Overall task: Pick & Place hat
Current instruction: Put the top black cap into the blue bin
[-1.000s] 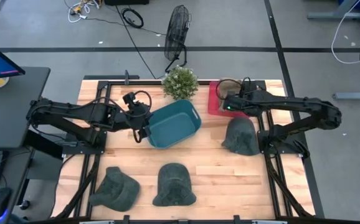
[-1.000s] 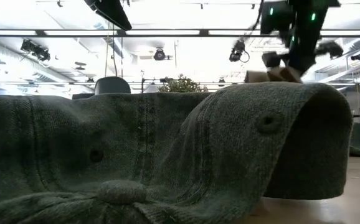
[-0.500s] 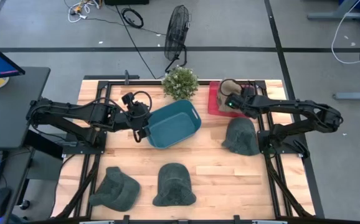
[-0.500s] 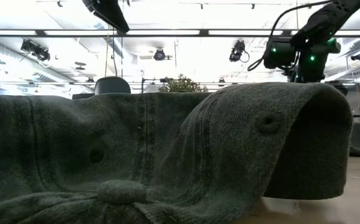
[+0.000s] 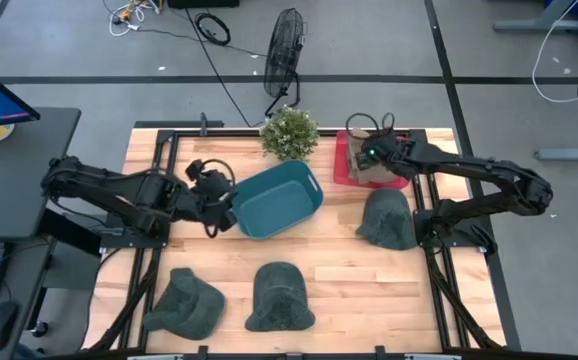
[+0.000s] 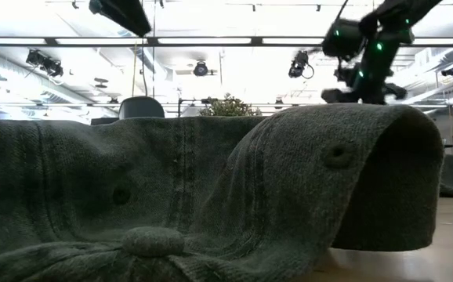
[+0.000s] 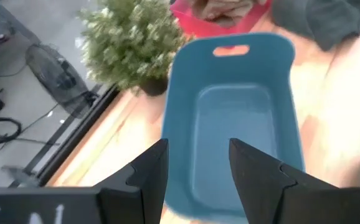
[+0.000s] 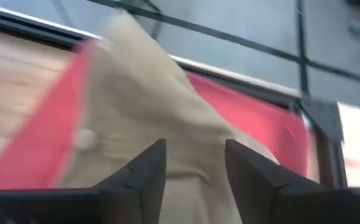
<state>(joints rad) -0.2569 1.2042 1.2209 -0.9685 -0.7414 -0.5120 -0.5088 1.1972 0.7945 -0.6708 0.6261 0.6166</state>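
A beige hat (image 8: 149,106) lies in the red tray (image 5: 341,165) at the table's far right. My right gripper (image 8: 195,149) hovers open just above it, also seen from above (image 5: 369,158). Three grey hats rest on the table: one by the right arm (image 5: 387,220), one at the near middle (image 5: 279,297), one at the near left (image 5: 187,303). The near-middle hat fills the low view (image 6: 211,196). My left gripper (image 7: 198,146) stands open at the left end of the blue bin (image 5: 281,200), touching nothing.
A potted plant (image 5: 289,132) stands at the far edge between bin and tray. Black frame rails run along the table's left and right sides. Bare wood lies between the bin and the near hats.
My right gripper dipped toward the red tray, then rose a little. The beige hat that hung under it a second ago now lies in the tray. My left gripper has drawn back a little from the bin toward the table's left edge. The bin has stayed put.
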